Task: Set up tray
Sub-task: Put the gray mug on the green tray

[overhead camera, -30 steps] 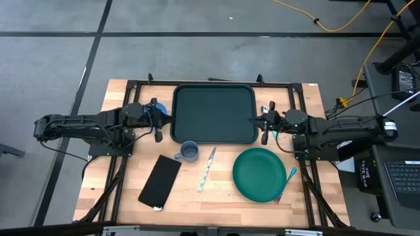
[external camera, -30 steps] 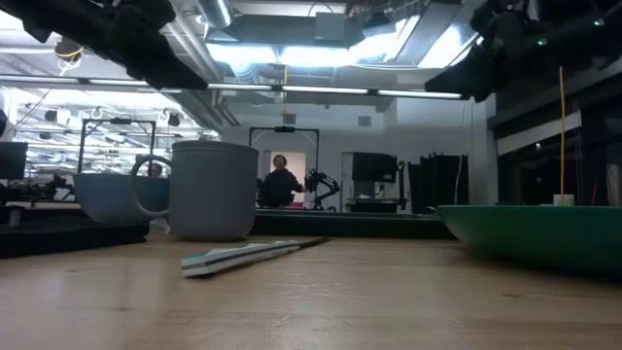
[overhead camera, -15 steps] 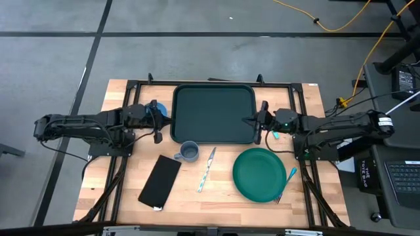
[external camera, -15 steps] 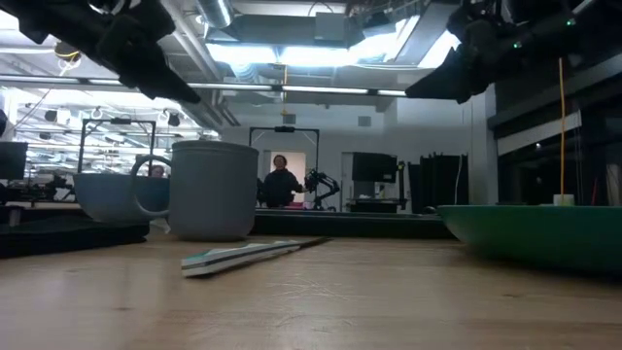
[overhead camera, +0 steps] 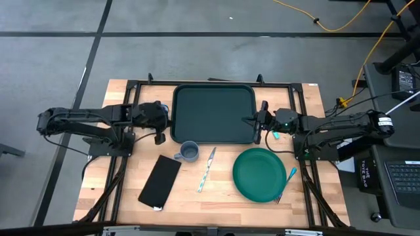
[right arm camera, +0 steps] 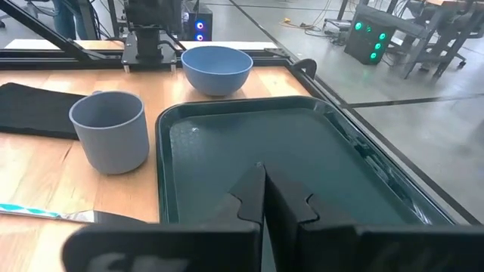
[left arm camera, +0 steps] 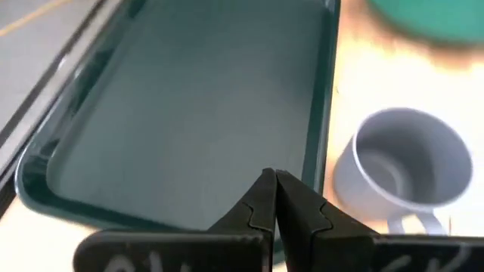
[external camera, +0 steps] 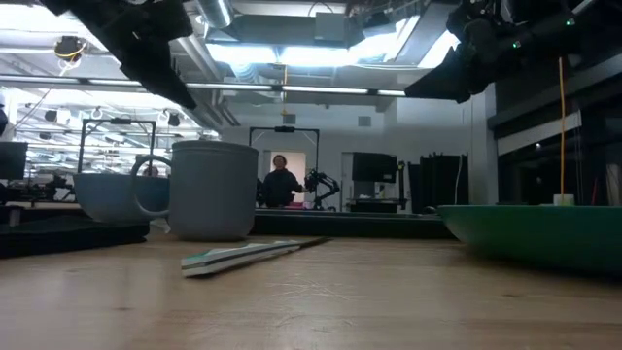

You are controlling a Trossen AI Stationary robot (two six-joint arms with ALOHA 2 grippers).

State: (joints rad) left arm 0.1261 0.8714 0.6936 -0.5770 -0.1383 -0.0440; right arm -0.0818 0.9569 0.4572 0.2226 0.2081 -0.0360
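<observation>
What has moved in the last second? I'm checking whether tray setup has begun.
The right claw slid inward to the large dark green plastic tray's right rim; the left claw dipped and turned beside its left rim. Both claws are shut, gripping nothing. Tray, grey mug and round green plate stayed put.

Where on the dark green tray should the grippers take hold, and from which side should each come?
Grip the tray by its raised rim on the two short ends. The left gripper comes from the tray's left end, the right gripper from its right end. Both are shut beside those ends, so they should probably open first. The tray lies flat, and only its rim stands up to pinch.
</observation>
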